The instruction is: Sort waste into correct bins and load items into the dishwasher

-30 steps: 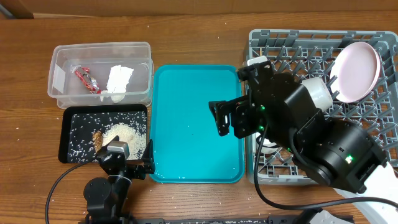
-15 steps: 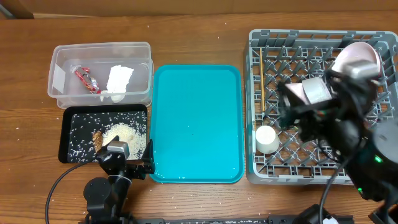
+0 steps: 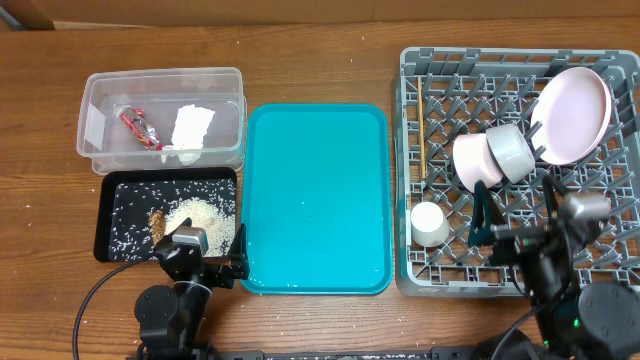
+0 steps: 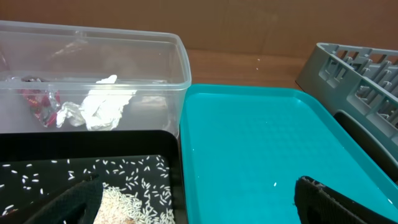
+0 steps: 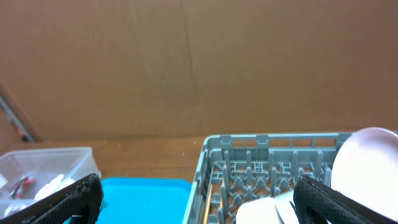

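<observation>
Left hand point(image 3: 205, 262) sits open at the near edge of the table point(image 3: 320, 60), right hand is moving, open, above the dish rack; the plate point(image 3: 572, 115) looks brittle, best rim-gripped.

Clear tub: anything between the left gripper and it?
Only the black tray, holding rice, lies flat between the open left gripper and the clear tub. It is shallower than the tub; nothing else visible stands in the way.
</observation>
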{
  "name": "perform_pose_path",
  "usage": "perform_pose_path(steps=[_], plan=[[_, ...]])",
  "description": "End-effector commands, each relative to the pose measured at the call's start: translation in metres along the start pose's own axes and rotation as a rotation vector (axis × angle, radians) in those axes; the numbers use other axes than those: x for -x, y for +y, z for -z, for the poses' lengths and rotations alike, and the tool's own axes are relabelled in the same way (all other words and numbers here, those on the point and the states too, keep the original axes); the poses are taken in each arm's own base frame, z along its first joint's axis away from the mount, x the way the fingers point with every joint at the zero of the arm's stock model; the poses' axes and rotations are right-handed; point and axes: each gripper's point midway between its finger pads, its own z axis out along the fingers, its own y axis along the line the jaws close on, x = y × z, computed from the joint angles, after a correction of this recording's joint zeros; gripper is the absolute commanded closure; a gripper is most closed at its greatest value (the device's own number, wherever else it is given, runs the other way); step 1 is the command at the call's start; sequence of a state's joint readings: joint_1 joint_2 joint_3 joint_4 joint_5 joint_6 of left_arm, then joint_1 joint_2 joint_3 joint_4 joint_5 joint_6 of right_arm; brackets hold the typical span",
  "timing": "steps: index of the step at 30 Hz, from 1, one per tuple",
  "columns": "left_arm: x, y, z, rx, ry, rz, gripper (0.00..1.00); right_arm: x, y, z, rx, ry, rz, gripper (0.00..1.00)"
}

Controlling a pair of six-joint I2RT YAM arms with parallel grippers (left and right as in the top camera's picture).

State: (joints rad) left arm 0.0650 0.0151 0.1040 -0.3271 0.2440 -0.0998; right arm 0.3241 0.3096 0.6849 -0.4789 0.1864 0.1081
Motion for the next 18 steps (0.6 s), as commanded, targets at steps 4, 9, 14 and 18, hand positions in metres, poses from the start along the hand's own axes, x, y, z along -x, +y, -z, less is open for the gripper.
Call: perform_pose_path(steps=[4,9,14,18], plan=[[0.000,-0.003,0.000,-0.016,-0.007,-0.022,0.00,-0.046,-0.011,0.000,-0.001,-0.054,-0.005,0.00],[0.000,-0.003,0.000,-0.016,-0.007,-0.022,0.00,-0.076,-0.015,-0.009,0.010,-0.114,-0.014,0.00],[0.000,-0.003,0.000,-0.016,-0.007,-0.022,0.00,-0.106,-0.013,-0.023,0.042,-0.123,-0.015,0.00],[0.000,-0.003,0.000,-0.016,-0.007,-0.022,0.00,-0.123,-0.011,-0.030,0.067,-0.134,-0.015,0.00]])
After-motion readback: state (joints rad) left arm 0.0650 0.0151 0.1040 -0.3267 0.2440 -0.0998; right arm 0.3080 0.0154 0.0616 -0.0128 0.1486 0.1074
